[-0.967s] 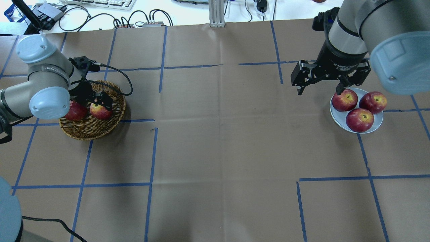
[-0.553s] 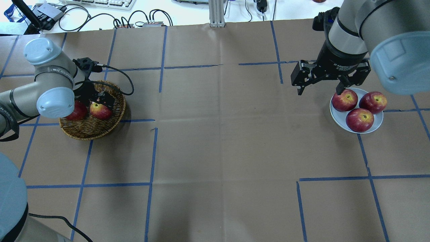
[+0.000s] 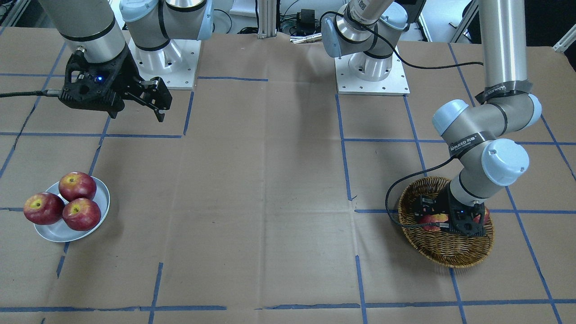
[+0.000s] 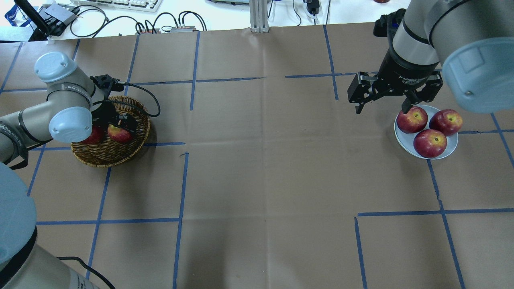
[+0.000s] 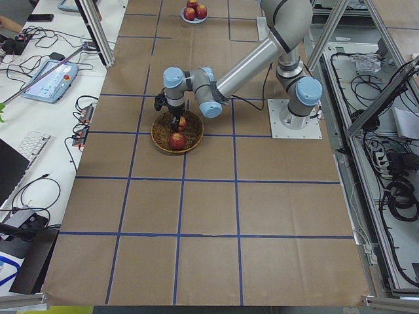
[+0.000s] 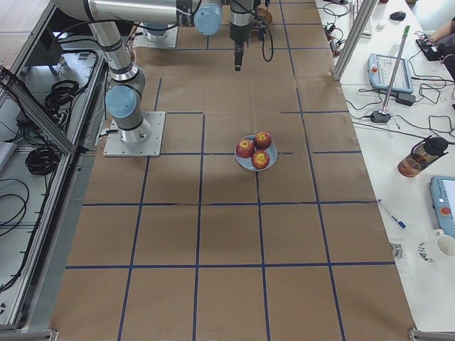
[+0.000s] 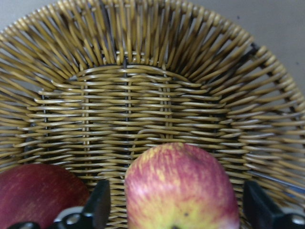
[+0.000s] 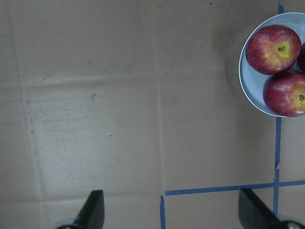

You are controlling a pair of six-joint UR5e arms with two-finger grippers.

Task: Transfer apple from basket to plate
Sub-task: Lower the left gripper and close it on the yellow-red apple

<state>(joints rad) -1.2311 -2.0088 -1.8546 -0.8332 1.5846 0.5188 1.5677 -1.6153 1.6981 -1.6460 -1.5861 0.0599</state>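
- The basket (image 4: 107, 157) is sitting in the left half of the tabletop, toward the operators' edge. It is holding two fruits: a darker red apple (image 7: 38, 191) and, just beside it, the apple (image 4: 120, 134) with the yellow blush.
- The left gripper (image 7: 177, 204) is reaching down into the basket. Its fingers (image 7: 101, 200) are standing apart, one on each side of the apple. The wrist view is showing a narrow gap on each side, so the jaws are not yet clamping.
- Step in hand, as judged: the grasp. The apple is lying in the basket, bracketed but not held.
- Next move, as judged: the jaws need closing evenly on the apple without nudging the darker neighbour. The lift then needs to clear the basket rim before any travel toward the right edge.
- The right gripper (image 4: 381, 109) is hanging above the tabletop in the right half, fingers spread wide and holding nothing.
- The plate (image 4: 402, 143) is lying in the right half of the tabletop, well apart from the basket. Three red apples (image 4: 430, 143) are already crowding it, so placement is likely calling for the remaining bare patch or a hand-over between the arms.
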